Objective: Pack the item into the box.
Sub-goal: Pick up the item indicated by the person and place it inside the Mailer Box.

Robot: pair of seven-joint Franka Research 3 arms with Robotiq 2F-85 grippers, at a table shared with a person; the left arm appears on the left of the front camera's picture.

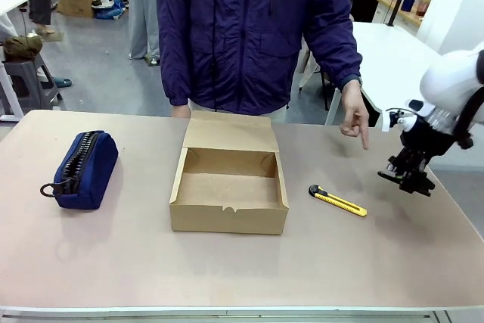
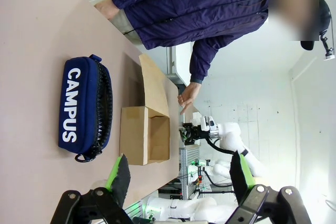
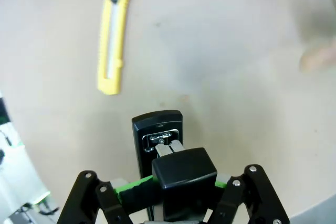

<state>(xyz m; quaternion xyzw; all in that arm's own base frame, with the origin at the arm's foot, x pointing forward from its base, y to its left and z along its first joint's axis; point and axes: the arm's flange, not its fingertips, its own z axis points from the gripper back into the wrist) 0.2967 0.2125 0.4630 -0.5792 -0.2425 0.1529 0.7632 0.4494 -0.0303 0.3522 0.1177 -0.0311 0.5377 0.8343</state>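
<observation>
Right of the box [image 1: 227, 221], beyond the utility knife [image 1: 337, 201], my right end effector [image 3: 168, 182] is closed on the item [image 3: 157, 129], clamped across its black body.
To do the carry well, I should travel high enough to pass over the knife and the box's right wall, then lower the item flat and release low inside, short of the folded-back lid flap [image 1: 229, 132] at the box's far side. A person's hand [image 1: 354, 117] points down near my path, so go slowly. The box stands open and holds nothing. My left end effector [image 2: 178, 171], on the box's other side, is spread wide and empty.
</observation>
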